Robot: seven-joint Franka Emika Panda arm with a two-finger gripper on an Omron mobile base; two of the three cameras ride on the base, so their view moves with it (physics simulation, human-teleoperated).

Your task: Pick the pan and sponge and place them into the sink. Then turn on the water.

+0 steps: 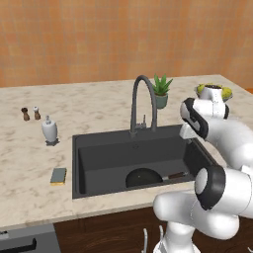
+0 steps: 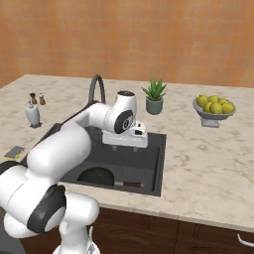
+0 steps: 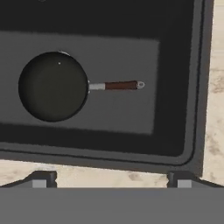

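Glossy white rounded arm (image 2: pixel 59 149) segments, dark joint bands, apparently no markings.

Much of the sink (image 1: pixel 99 163) floor is left bare; the front middle is taken up by the pan (image 3: pixel 52 86), its handle stretched toward the right wall. The back rim is blocked by the faucet (image 1: pixel 143 101). Open counter (image 1: pixel 29 163) surrounds the sponge (image 1: pixel 58 176); a soap dispenser (image 1: pixel 49 130) stands behind it.
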